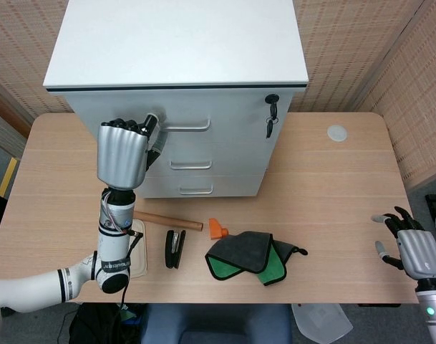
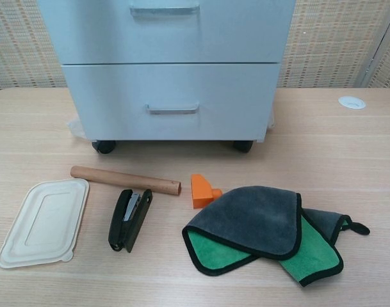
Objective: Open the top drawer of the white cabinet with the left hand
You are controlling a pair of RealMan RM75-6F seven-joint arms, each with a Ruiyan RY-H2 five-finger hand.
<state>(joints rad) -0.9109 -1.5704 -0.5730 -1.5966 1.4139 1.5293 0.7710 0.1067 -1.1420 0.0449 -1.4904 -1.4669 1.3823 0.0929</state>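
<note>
The white cabinet [image 1: 176,43] stands at the back of the table with its three drawers closed. The top drawer [image 1: 232,113] has a silver handle [image 1: 185,127] and a black key [image 1: 271,115] in the lock at its right. My left hand [image 1: 122,154] is raised in front of the drawer fronts, its back toward the head camera and its fingers curled. Its fingertips [image 1: 150,122] are at the handle's left end; contact cannot be told. My right hand [image 1: 416,249] hovers at the table's front right with fingers apart and empty. The chest view shows only the lower drawers [image 2: 172,96] and no hand.
In front of the cabinet lie a wooden rod [image 2: 124,180], a black stapler [image 2: 130,219], an orange block [image 2: 203,190], a grey and green cloth [image 2: 265,233] and a beige lid [image 2: 44,220]. A white disc [image 2: 351,102] sits at the back right.
</note>
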